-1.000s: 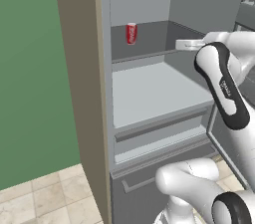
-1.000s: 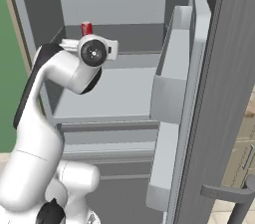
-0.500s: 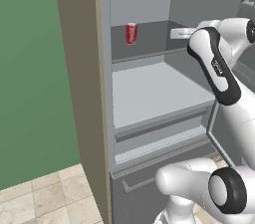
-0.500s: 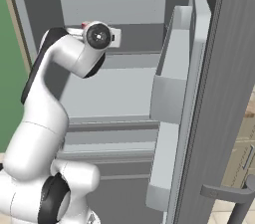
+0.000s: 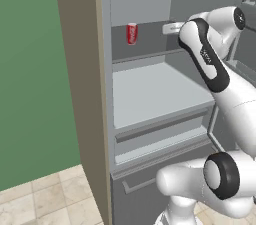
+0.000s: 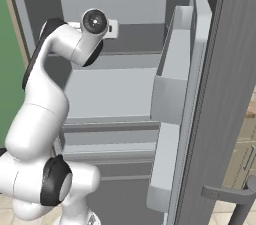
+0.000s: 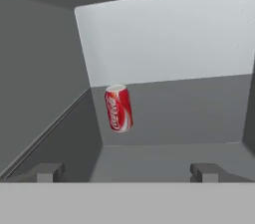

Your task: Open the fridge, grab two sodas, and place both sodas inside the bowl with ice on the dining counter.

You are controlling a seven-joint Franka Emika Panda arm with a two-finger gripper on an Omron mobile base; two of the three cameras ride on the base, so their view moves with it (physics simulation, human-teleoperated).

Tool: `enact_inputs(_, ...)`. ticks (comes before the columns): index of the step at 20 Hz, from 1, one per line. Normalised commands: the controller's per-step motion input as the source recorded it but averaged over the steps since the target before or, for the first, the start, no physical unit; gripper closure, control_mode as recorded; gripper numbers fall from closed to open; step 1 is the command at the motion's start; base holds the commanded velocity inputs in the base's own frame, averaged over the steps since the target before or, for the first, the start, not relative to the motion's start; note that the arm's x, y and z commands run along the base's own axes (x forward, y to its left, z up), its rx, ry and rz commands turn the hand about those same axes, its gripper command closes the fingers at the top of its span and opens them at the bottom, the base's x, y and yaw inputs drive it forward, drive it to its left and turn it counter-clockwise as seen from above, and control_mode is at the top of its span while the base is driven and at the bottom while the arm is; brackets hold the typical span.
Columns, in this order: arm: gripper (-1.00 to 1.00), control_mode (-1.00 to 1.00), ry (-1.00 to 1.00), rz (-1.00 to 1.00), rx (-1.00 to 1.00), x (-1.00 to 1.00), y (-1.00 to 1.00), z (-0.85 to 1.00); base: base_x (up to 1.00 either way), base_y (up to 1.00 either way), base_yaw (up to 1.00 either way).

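Soda can, red with white lettering, stands upright midway back on the left of an upper shelf inside the fridge, whose door is swung open. Gripper points into the same shelf, its fingers spread wide apart, empty, well short of the can.

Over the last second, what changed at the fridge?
The white arm's wrist rose and pushed further into the upper shelf of the open grey fridge, toward the small red soda can. The gripper took hold of nothing; its jaws stand wide apart, short of the can. Can, shelves and door stayed put.
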Motion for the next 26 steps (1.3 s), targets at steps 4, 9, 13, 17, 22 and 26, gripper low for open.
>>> enact_inputs(4,-1.0,-1.0,0.05,0.0,-0.04,0.3,0.25,0.02,0.0,0.0,0.0)
enact_inputs(9,-1.0,-1.0,0.03,0.0,-0.02,0.34,0.25,0.01,0.0,0.0,0.0)
enact_inputs(13,-1.0,-1.0,0.0,0.0,0.0,0.37,0.21,0.0,0.0,0.0,0.0)
enact_inputs(17,-1.0,-1.0,0.0,0.0,0.0,0.37,0.19,0.0,0.0,0.0,0.0)
enact_inputs(22,-1.0,-1.0,0.0,0.0,-0.02,0.37,0.14,0.0,0.0,0.0,0.0)
enact_inputs(26,-1.0,-1.0,0.01,0.0,-0.06,0.31,0.02,0.0,0.0,0.0,0.0)
